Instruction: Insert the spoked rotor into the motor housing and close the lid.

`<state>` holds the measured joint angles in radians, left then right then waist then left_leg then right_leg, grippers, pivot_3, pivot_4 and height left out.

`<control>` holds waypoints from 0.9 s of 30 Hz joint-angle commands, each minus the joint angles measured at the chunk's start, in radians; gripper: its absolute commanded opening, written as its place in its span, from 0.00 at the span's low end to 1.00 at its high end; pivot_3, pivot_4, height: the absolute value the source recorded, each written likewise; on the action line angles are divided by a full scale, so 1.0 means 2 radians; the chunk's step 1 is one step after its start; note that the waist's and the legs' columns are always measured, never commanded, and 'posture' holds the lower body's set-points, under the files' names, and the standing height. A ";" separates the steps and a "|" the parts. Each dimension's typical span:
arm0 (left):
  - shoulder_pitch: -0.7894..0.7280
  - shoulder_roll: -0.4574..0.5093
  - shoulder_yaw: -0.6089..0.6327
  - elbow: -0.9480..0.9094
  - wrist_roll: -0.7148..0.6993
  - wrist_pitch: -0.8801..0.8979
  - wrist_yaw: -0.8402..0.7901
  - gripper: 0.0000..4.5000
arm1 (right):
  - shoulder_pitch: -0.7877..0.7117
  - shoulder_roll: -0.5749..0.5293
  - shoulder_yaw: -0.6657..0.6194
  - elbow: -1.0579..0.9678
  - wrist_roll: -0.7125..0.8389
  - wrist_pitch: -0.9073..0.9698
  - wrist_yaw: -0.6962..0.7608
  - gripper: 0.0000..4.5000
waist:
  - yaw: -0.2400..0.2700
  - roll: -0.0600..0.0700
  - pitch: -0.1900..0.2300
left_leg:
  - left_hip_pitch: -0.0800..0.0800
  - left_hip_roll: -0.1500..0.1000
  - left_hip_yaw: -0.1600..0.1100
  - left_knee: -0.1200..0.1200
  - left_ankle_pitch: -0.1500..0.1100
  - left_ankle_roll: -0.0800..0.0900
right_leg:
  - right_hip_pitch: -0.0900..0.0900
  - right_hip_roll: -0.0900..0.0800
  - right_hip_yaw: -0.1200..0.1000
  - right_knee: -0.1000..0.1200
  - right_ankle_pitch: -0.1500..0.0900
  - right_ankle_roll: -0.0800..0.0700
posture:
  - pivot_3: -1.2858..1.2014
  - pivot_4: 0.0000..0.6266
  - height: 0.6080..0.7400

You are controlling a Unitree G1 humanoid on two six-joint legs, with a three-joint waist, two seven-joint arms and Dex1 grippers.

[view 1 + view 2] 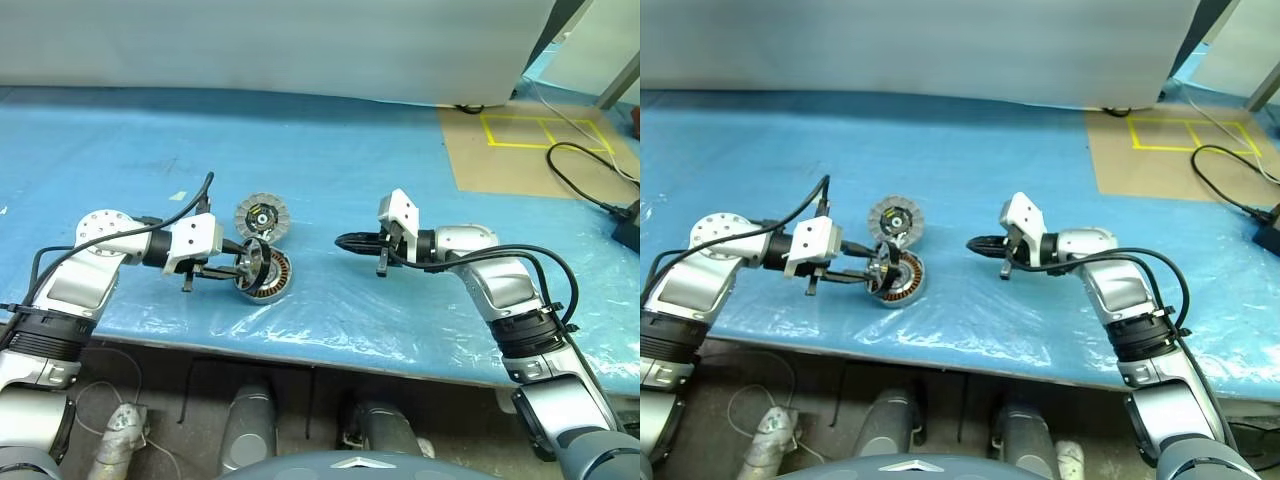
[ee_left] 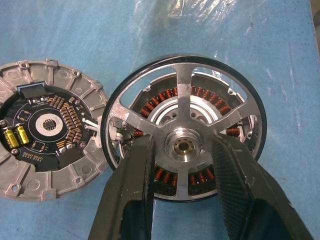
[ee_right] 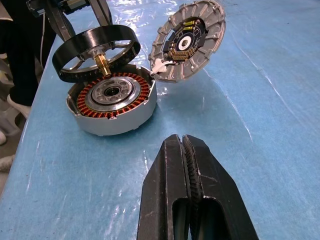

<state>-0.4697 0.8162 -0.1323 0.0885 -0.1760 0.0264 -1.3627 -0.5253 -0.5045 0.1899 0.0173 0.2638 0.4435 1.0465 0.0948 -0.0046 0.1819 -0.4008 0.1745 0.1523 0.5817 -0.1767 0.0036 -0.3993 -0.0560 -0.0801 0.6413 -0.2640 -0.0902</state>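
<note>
My left gripper [image 1: 240, 268] is shut on the spoked rotor [image 2: 186, 80], its fingers [image 2: 135, 170] clamping the central hub. The rotor [image 3: 95, 42] hangs tilted just above the motor housing [image 3: 111, 97], its brass shaft pointing down at the housing's hub. The housing [image 1: 277, 281] sits open on the blue table, copper windings showing. Just behind the housing sits the lid [image 1: 261, 216], inner side up, with a dark board and yellow parts [image 2: 47, 127]. My right gripper [image 1: 345, 241] hovers shut and empty to the right of the housing, pointing at it [image 3: 181, 142].
The table [image 1: 400, 310] is covered in blue plastic film, and its front edge runs close below the housing. At the back right lies a brown sheet [image 1: 500, 160] with yellow tape. A black cable [image 1: 585, 185] loops across that sheet.
</note>
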 commanded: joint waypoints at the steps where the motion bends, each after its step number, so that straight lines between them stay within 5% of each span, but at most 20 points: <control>1: 0.003 -0.005 -0.009 -0.004 0.001 -0.005 -0.002 0.29 | 0.001 -0.003 -0.003 -0.016 0.002 -0.010 0.001 0.00 | 0.001 0.000 0.000 | 0.000 0.000 0.000 0.000 0.000 0.000 | 0.000 0.000 0.000 0.000 0.000 0.000 | 0.52 0.24 1.00; 27: 0.007 -0.006 -0.016 0.024 0.026 -0.036 0.000 0.29 | -0.004 0.001 0.002 -0.018 -0.004 -0.007 -0.001 0.00 | 0.001 0.002 -0.001 | 0.004 0.000 0.000 0.000 0.000 0.000 | 0.004 0.000 0.000 0.000 0.000 0.000 | 0.52 0.24 1.00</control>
<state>-0.4649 0.7911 -0.1432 0.1235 -0.1522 -0.0388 -1.3619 -0.5252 -0.5043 0.1917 0.0186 0.2517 0.4365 1.0458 0.0960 -0.0001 0.1792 -0.3904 0.1745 0.1523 0.5812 -0.1783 0.0015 -0.3894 -0.0563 -0.0800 0.6401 -0.2644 -0.0904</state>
